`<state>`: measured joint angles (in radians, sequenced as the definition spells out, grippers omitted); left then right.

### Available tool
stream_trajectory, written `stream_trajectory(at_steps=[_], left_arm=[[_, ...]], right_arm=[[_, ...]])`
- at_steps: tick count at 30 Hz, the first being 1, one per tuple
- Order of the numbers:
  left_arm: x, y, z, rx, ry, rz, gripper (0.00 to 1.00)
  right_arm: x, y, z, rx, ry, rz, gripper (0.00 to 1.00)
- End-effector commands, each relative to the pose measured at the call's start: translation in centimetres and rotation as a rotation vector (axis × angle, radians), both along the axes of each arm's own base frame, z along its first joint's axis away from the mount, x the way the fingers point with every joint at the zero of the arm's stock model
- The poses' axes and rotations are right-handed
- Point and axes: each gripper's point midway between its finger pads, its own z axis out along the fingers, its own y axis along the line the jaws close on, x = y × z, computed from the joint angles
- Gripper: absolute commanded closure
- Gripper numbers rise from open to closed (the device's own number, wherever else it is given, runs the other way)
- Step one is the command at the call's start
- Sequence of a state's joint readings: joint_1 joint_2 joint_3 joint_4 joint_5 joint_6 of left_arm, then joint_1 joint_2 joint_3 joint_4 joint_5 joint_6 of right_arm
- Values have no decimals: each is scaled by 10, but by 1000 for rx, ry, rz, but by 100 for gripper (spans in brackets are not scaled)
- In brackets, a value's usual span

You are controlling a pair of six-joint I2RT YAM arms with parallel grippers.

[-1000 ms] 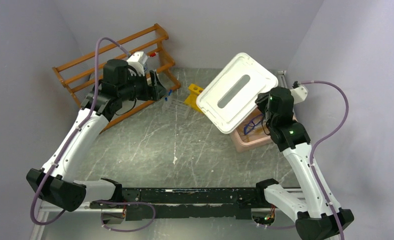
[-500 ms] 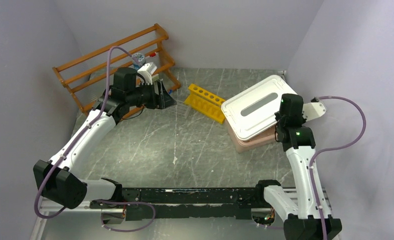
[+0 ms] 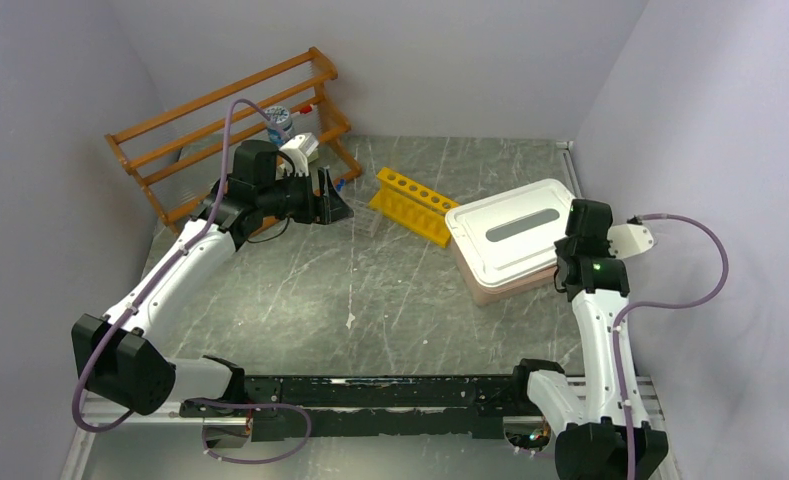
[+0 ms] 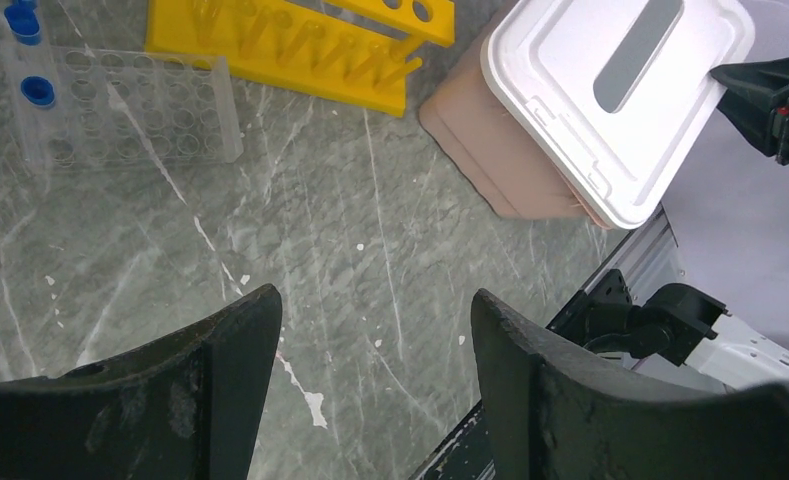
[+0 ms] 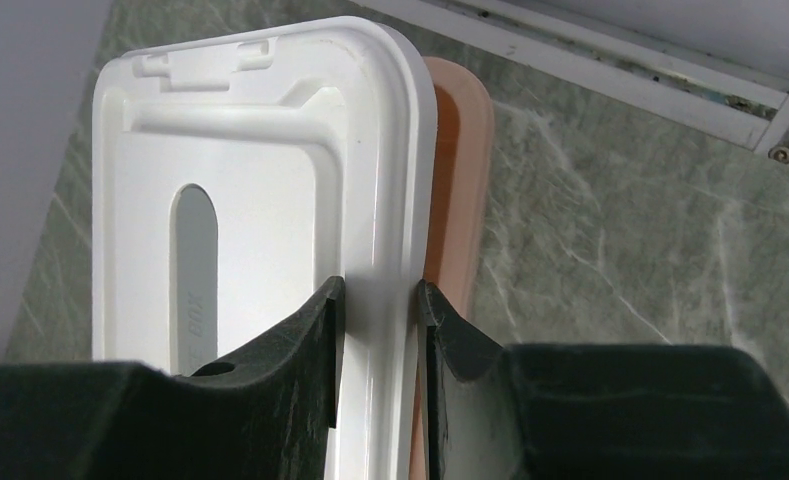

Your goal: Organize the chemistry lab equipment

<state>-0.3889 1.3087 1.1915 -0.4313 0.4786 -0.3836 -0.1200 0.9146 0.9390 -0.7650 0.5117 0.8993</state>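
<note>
My right gripper point(image 5: 380, 290) is shut on the right rim of a white lid point(image 5: 250, 200). The lid point(image 3: 515, 232) lies almost flat on a pink box point(image 3: 500, 290) at the right of the table and hides what is inside. Of the chemistry lab equipment, blue-capped tubes point(image 4: 38, 92) show, standing in a clear tube rack point(image 4: 130, 110). A yellow tube rack point(image 3: 412, 203) lies at mid table. My left gripper point(image 3: 338, 200) hovers in front of the wooden rack, open and empty point(image 4: 375, 300).
The orange-brown wooden shelf rack point(image 3: 220, 110) stands at the back left with a small blue-grey item point(image 3: 278, 118) on it. Grey walls close in the left, back and right sides. A metal rail point(image 3: 570, 160) runs along the table's right edge.
The right gripper has swung the lid down from steeply tilted to nearly flat on the pink box. The left arm has shifted slightly right, away from the wooden rack.
</note>
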Motion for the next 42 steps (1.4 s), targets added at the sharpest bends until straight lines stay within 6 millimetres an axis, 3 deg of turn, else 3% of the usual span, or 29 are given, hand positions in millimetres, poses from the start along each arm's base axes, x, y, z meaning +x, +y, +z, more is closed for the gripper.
stream_trajectory(at_steps=[1,5,13,17,21,24,29,35,42], left_arm=[[0,-5,3,-7,-29,-26,27],[1,-5,1,-8,-21,-24,28],[3,-8,-7,-7,5,-31,29],[3,-8,-10,-6,9,-32,29],[3,-10,-13,-14,16,-39,29],[2,-11,-20,-15,30,-44,29],[3,-10,-31,-6,22,-40,29],[5,-5,-48,18,1,-12,29],[8,4,-55,64,-7,25,29]], right_arm=[[-21,-10,-17,-24,75,-61,85],[-31,-18,-18,-55,88,-108,60],[-35,-28,-2,-111,100,-143,49],[-14,-18,18,-139,67,11,47],[21,10,43,-146,14,283,42],[40,28,46,-147,37,421,38],[68,106,50,-270,92,608,31],[99,187,32,-433,217,734,26],[130,233,15,-574,299,782,20]])
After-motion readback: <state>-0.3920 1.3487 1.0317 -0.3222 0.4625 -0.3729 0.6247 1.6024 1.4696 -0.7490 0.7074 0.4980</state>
